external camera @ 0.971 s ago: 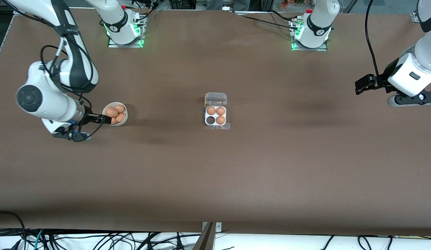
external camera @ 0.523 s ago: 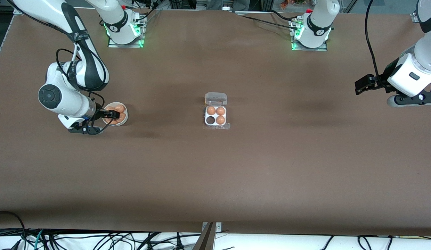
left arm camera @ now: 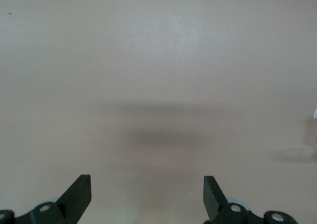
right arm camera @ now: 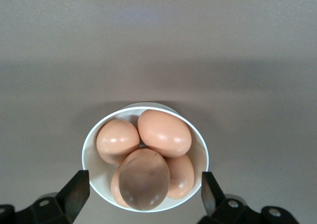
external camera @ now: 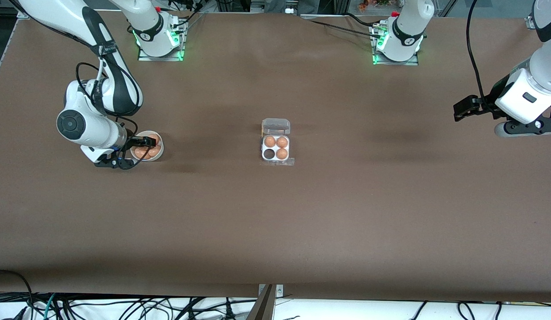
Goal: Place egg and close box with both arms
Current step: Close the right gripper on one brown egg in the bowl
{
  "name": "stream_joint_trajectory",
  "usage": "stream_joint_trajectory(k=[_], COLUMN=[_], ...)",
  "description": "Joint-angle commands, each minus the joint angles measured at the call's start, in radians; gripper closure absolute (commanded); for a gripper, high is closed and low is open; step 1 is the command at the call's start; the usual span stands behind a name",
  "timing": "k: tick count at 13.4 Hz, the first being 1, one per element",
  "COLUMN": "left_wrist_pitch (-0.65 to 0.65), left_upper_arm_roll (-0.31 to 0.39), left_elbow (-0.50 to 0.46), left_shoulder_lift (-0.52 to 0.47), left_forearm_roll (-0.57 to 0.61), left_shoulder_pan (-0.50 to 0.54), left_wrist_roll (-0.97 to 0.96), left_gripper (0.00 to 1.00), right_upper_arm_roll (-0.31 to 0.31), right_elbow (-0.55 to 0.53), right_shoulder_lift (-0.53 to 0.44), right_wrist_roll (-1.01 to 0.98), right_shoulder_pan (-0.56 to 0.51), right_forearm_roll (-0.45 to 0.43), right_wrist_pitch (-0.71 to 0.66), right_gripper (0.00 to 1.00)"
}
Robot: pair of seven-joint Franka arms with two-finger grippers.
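The box (external camera: 276, 149) sits near the middle of the table (external camera: 346, 213), lid (external camera: 276, 126) tipped back toward the arms' bases. Three of its four cells hold eggs; the cell at the corner nearer the front camera, toward the right arm's end, is empty and dark.

The egg to be placed is not yet picked. It lies with the others in a white bowl (right arm camera: 99, 169) well apart from the box, toward the right arm's end of the table. In the right wrist view the topmost egg (right arm camera: 143, 178) rests on the pile, with other eggs around and under it.

The step in hand looks like the reach for an egg. The right gripper (external camera: 147, 142) hangs over the bowl with its fingers (right arm camera: 77, 189) spread wide, one at each side of the bowl, holding and touching nothing that can be seen. The next move, I judge, calls for a descent centred on one egg and a gentle close, since the eggs are round, smooth and crowded.

The left gripper (external camera: 463, 108) waits over bare table at the left arm's end, its fingers (left arm camera: 79, 192) wide apart and empty.
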Motion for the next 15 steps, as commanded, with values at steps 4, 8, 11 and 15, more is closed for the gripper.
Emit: stream_joint_trajectory(k=[4,8,11,15], left_wrist_pitch=[-0.019,-0.018,-0.018,-0.018], left_upper_arm_roll=[0.002,0.002,0.002,0.002], left_elbow=[0.029,0.029,0.029,0.029], left_shoulder_lift=[0.016,0.023,0.023,0.023], left_forearm_roll=[0.005,0.004,0.004,0.004], left_shoulder_pan=[-0.004,-0.004,-0.002,-0.002], left_wrist_roll=[0.020,0.020,0.020,0.020], left_gripper=[0.00,0.00,0.00,0.00], right_upper_arm_roll=[0.005,0.009,0.011,0.011], right_elbow=[0.003,0.010,0.012,0.015], right_shoulder_lift=[0.022,0.024,0.035,0.036], right_wrist_roll=[-0.013,-0.012,-0.012,-0.012], right_shoulder_pan=[-0.003,-0.003,-0.003,-0.003], right_forearm_roll=[-0.010,-0.008,-0.006,-0.006], right_wrist_pitch=[0.019,0.019,0.020,0.017], right_gripper=[0.01,0.28,0.44,0.61])
